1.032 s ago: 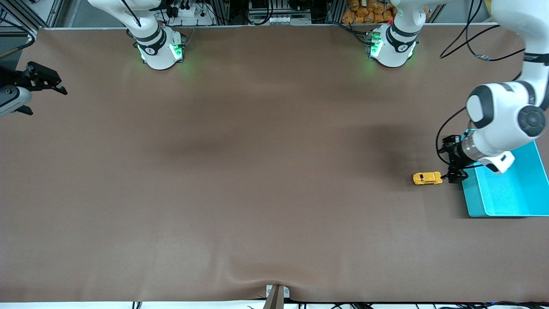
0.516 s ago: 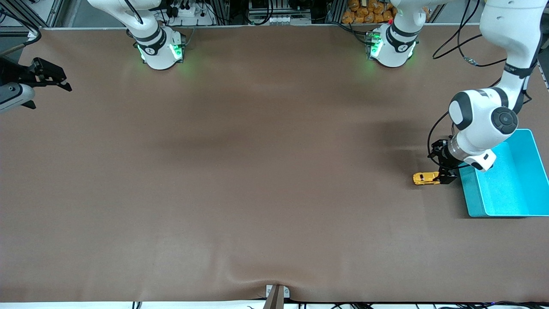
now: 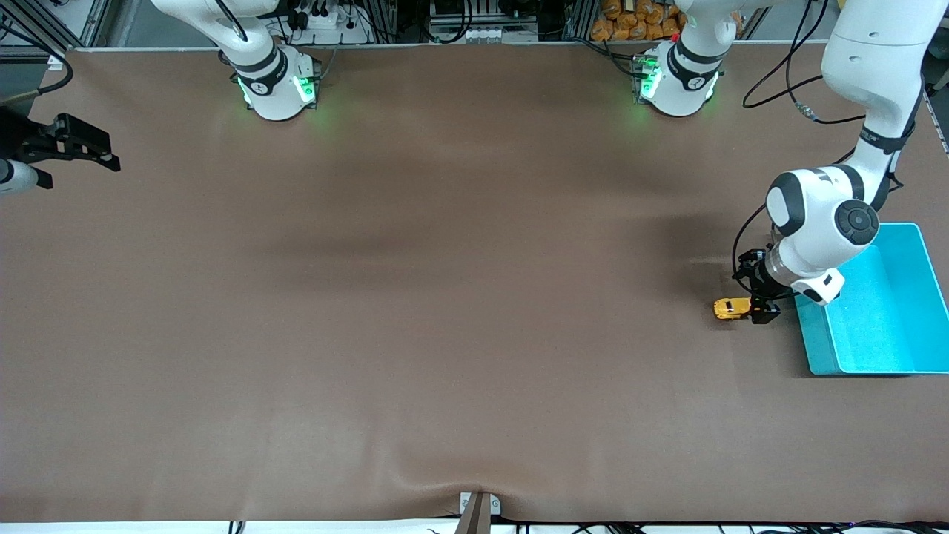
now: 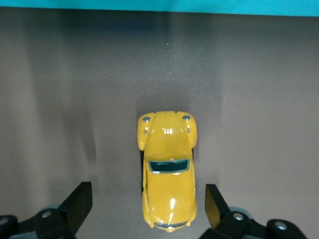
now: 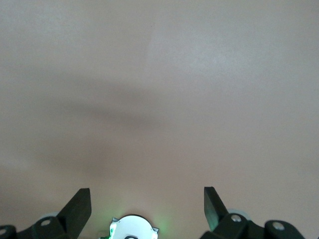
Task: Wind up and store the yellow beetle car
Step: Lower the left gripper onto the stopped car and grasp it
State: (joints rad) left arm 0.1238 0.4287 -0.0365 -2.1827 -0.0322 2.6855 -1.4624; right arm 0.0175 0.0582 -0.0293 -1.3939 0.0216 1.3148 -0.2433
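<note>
The yellow beetle car (image 3: 730, 308) stands on the brown table beside the cyan bin (image 3: 882, 356), toward the left arm's end. My left gripper (image 3: 758, 305) is low over the car. In the left wrist view the car (image 4: 167, 169) lies between the open fingers (image 4: 79, 201), its rear part between the fingertips; both fingers stand apart from its sides. My right gripper (image 3: 81, 147) is open and empty, held in the air at the right arm's end of the table. The right wrist view shows its open fingers (image 5: 79, 204) above bare table.
The cyan bin's edge also shows in the left wrist view (image 4: 159, 7), past the car's nose. Both arm bases (image 3: 278, 89) (image 3: 678, 85) with green lights stand at the table's far edge. Wide brown table surface lies between the arms.
My left gripper has moved away from the bin and down over the car, so the car's rear now lies between its fingers. My right gripper shifted slightly.
</note>
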